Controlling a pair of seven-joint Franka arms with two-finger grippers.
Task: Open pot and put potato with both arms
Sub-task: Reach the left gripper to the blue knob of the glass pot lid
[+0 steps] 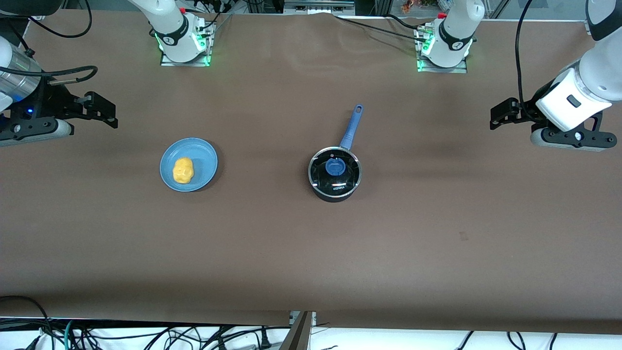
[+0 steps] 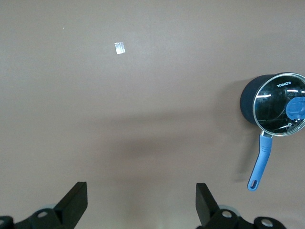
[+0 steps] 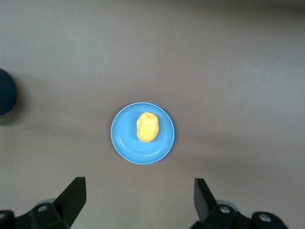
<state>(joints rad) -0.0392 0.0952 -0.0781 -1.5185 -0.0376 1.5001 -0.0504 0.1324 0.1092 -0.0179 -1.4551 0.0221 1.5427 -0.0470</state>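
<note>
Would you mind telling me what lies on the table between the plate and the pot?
Nothing: the front view shows only bare brown table between the plate, which holds the potato, and the lidded pot.

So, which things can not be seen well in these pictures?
- Inside of the pot: the glass lid is on and reflects light in the front and left wrist views.
- Underside of the potato: it rests on the plate.
- Right gripper: its arm is cut off by the front view's edge.
- Left gripper: only the fingertips show in the left wrist view.
</note>
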